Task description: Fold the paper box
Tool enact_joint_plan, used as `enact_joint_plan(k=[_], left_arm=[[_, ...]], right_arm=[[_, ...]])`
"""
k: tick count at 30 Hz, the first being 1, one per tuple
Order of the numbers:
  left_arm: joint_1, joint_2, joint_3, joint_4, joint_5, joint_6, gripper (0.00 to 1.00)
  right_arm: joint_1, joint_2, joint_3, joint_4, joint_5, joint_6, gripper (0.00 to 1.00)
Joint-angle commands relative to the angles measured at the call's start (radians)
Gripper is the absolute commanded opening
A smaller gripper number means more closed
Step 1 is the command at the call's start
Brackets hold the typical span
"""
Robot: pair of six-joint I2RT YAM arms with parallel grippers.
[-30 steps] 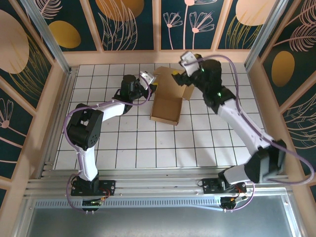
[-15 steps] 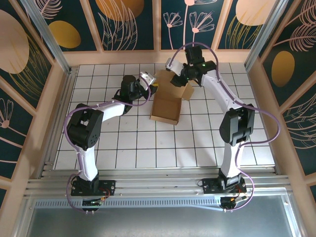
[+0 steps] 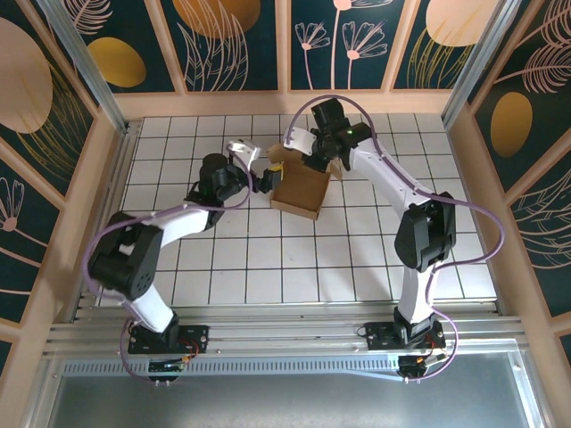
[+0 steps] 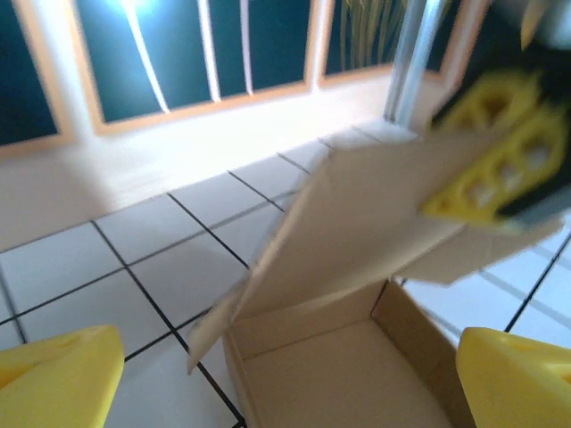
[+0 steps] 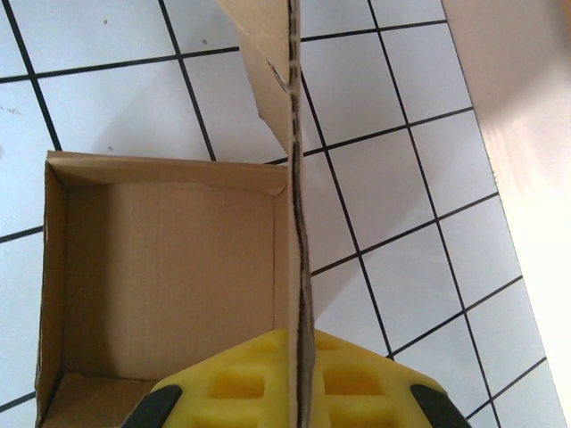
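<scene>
The paper box (image 3: 299, 192) is a brown cardboard tray standing on the tiled table, with its lid flap raised. My right gripper (image 3: 309, 161) is shut on the lid's free edge, and in the right wrist view the flap (image 5: 294, 160) runs edge-on up from the yellow fingertips (image 5: 232, 383), with the open tray (image 5: 169, 276) to its left. My left gripper (image 3: 265, 176) is open just left of the box. In the left wrist view its yellow fingertips (image 4: 53, 379) stand wide on either side of the tray's near corner (image 4: 330, 366), touching nothing, under the tilted lid (image 4: 375, 214).
White tiles with black lines cover the table (image 3: 268, 267). A wooden rim and patterned walls (image 3: 232, 45) close off the back and both sides. Free floor lies in front of the box toward the arm bases.
My left gripper has opened and drawn back to the left of the box. My right arm swung in over the box, its gripper shut on the lid and stood the flap up.
</scene>
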Motion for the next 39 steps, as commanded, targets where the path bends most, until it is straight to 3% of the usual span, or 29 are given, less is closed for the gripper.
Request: enact_joint_plan(k=[1,4,8,11,17,22,29,32,39], left_arm=[[0.017,-0.100,0.051,-0.159,-0.147,-0.241,0.92],[0.069,-0.084,0.138,-0.338,-0.153,-0.388,0.77],[0.152,0.052,0.297,-0.541,-0.098,-0.526,0.61],[0.165,0.210,0.436,-0.634,-0.074,-0.494,0.51],[0.166,0.489,0.704,-0.786,-0.010,-0.446,0.47],[0.167,0.543,0.737,-0.731,0.122,-0.444,0.38],[0.173,0.527,0.752,-0.726,0.129,-0.434,0.29],[0.173,0.493,0.687,-0.635,0.227,-0.484,0.28],[0.172,0.456,0.601,-0.569,0.324,-0.500,0.26]], right_arm=[[0.008,-0.064,-0.026,0.034,0.036,-0.029,0.03],[0.004,-0.064,-0.026,0.036,0.013,-0.032,0.03],[-0.018,-0.029,0.029,0.002,-0.053,-0.031,0.03],[-0.039,0.027,0.123,-0.069,-0.113,-0.033,0.02],[-0.066,0.088,0.216,-0.119,-0.188,-0.030,0.02],[-0.069,0.106,0.228,-0.128,-0.190,-0.034,0.02],[-0.073,0.130,0.242,-0.144,-0.196,-0.036,0.01],[-0.073,0.148,0.256,-0.148,-0.182,-0.033,0.01],[-0.056,0.170,0.267,-0.149,-0.139,-0.037,0.01]])
